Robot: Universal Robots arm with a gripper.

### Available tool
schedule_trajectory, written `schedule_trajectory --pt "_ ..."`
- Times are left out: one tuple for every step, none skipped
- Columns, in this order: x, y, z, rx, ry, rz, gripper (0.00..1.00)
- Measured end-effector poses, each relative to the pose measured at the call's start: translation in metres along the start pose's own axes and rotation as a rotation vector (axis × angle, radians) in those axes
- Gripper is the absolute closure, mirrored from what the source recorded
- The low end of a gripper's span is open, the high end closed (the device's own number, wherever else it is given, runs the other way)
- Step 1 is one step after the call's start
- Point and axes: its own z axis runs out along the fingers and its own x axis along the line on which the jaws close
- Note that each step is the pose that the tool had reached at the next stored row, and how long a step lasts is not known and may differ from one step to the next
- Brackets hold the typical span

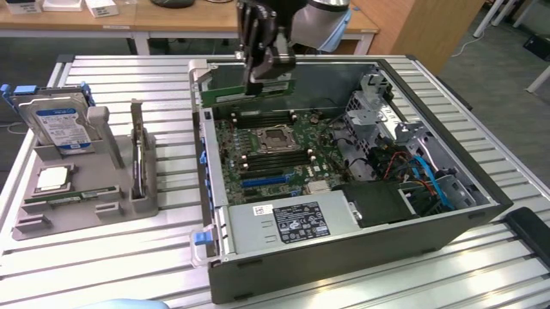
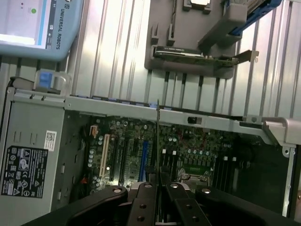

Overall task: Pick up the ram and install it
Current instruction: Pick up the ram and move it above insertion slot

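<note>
My gripper [image 1: 259,78] hangs over the back of the open computer case [image 1: 447,232] and is shut on the ram [image 1: 225,94], a long green stick held level above the motherboard [image 1: 284,164]. In the wrist view the ram [image 2: 158,127] shows edge-on as a thin line running out from between my black fingers [image 2: 141,197], over the board's slots near the case's side wall. The long memory slots [image 1: 257,119] lie beside the processor socket [image 1: 273,136], below the held stick.
A grey holder tray [image 1: 129,206] stands at the exterior view's left with a hard drive [image 1: 62,125], a square processor chip [image 1: 53,177], another green stick [image 1: 73,195] and an upright card [image 1: 138,151]. The power supply [image 1: 292,222] and cables [image 1: 426,177] fill the case's near and right parts.
</note>
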Motion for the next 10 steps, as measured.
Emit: schedule_trajectory --pt "0.000 -0.0038 -0.0005 0.0001 -0.0007 0.000 0.87" --pt "0.001 -0.0077 -0.0010 0.0002 -0.0015 0.000 0.87" --pt "0.001 -0.0117 -0.0015 0.0002 -0.0021 0.000 0.87" --pt "0.002 -0.0157 -0.0020 0.0003 -0.0029 0.000 0.87" --pt "0.002 -0.0202 -0.0027 0.0004 -0.0038 0.000 0.87" --pt "0.003 -0.0247 -0.0033 0.0006 -0.0047 0.000 0.87" --pt "0.003 -0.0290 -0.0039 0.0007 -0.0055 -0.001 0.87" --pt "0.004 -0.0332 -0.0045 0.0007 -0.0064 -0.001 0.87" --pt "0.004 -0.0371 -0.0050 0.0008 -0.0071 -0.001 0.87" --pt "0.005 -0.0410 -0.0054 0.0010 -0.0080 -0.001 0.87"
